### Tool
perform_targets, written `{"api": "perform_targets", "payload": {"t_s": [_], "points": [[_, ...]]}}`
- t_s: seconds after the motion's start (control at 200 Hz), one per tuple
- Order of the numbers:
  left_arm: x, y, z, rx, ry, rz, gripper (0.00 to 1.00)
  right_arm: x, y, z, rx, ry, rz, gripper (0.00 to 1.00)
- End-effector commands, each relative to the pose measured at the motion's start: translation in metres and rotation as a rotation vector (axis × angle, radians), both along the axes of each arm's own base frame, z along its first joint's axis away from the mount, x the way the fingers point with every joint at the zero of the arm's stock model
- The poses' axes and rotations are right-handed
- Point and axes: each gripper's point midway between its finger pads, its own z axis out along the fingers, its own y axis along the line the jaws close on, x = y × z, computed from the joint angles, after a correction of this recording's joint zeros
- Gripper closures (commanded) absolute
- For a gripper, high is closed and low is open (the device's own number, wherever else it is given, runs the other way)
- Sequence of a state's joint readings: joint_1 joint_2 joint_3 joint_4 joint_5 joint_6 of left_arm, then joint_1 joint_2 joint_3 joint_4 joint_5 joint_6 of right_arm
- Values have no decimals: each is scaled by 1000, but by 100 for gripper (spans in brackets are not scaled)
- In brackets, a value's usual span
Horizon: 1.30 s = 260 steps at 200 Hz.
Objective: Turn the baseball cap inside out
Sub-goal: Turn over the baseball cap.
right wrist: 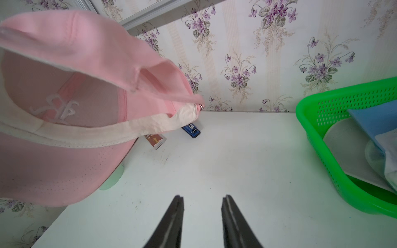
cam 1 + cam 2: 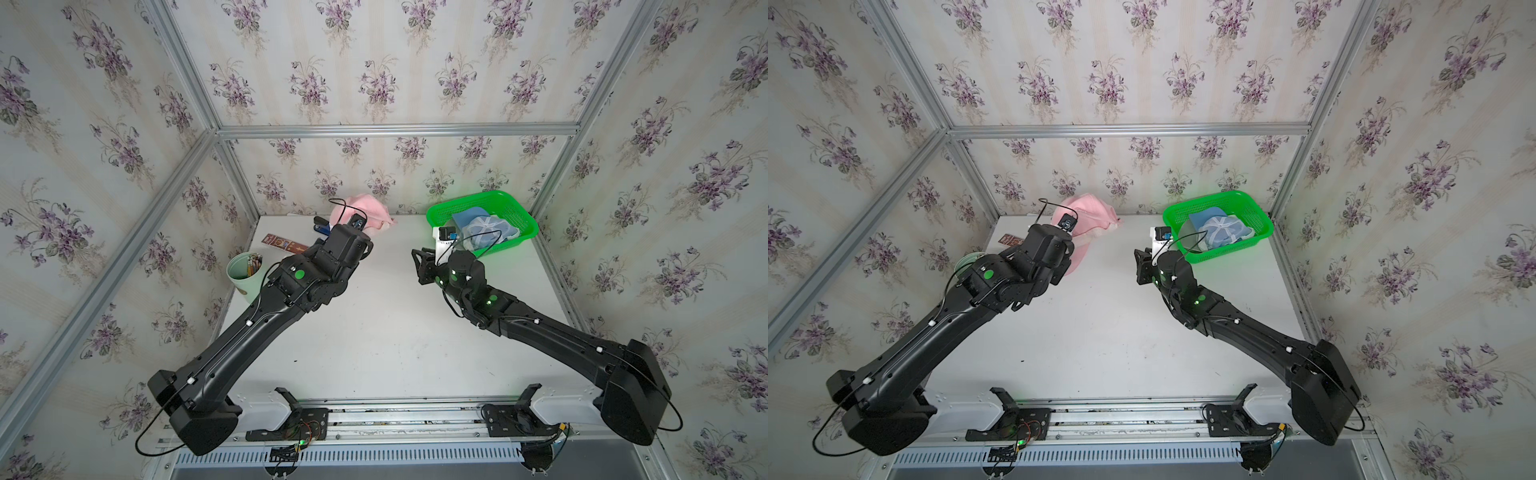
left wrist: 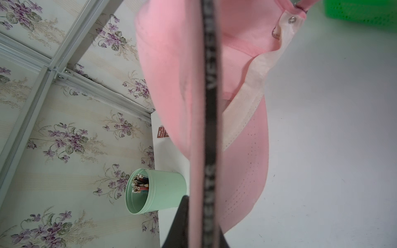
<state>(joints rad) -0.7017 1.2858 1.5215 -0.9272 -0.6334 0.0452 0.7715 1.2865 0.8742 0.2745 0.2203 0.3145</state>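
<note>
White desk [image 2: 374, 332] under floral walls; the pink baseball cap [image 1: 64, 107] hangs above its far left corner, pinched in the clamped left gripper [image 3: 202, 107]; the right gripper [image 1: 203, 197] stands parted and empty mid-desk.

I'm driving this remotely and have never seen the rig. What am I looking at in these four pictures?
Two black robot arms reach over a white table. Two pictures look down from overhead; the other two come from wrist cameras. The left pincer is shut on the black band of the pink cap, holding it up. The right pincer is open and empty. On the table: a green basket of blue and white things, a mint cup of pencils, a blue stapler, a small brown box.
</note>
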Motion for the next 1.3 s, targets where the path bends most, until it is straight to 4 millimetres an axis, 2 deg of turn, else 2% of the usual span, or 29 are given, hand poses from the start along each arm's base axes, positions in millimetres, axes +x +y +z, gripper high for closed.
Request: {"api": "perform_targets", "payload": {"t_s": [0.0, 0.08, 0.175, 0.3, 0.515, 0.679, 0.939, 1.139, 1.234, 1.279, 1.294], "points": [[1, -14, 15, -69, -48, -80, 88, -6, -8, 16, 29, -113, 3, 49], [-4, -18, 16, -79, -26, -117, 88, -11, -9, 12, 33, -161, 43, 40], [-12, -29, 12, -114, 34, -188, 88, -10, -12, 8, 67, -173, 102, 36], [-21, -41, 3, -159, 95, -251, 88, -13, -30, 14, 183, -238, 183, 32], [-22, -49, -3, -180, 141, -267, 89, -18, -13, 23, 178, -283, 294, 31], [-24, -54, 1, -214, 130, -291, 90, 0, -11, 17, 202, -257, 237, 31], [-29, -52, 9, -228, 125, -295, 90, 15, -18, 10, 209, -234, 174, 31], [-20, -36, 6, -163, 112, -200, 91, 0, -33, 23, 218, -262, 163, 32], [-20, -40, 5, -173, 134, -208, 91, -1, -41, 12, 175, -246, 135, 32], [-21, -44, 6, -188, 137, -220, 91, -2, -39, 5, 173, -229, 149, 32], [-21, -45, 7, -193, 138, -225, 92, 6, -49, 3, 172, -228, 123, 32]]}}
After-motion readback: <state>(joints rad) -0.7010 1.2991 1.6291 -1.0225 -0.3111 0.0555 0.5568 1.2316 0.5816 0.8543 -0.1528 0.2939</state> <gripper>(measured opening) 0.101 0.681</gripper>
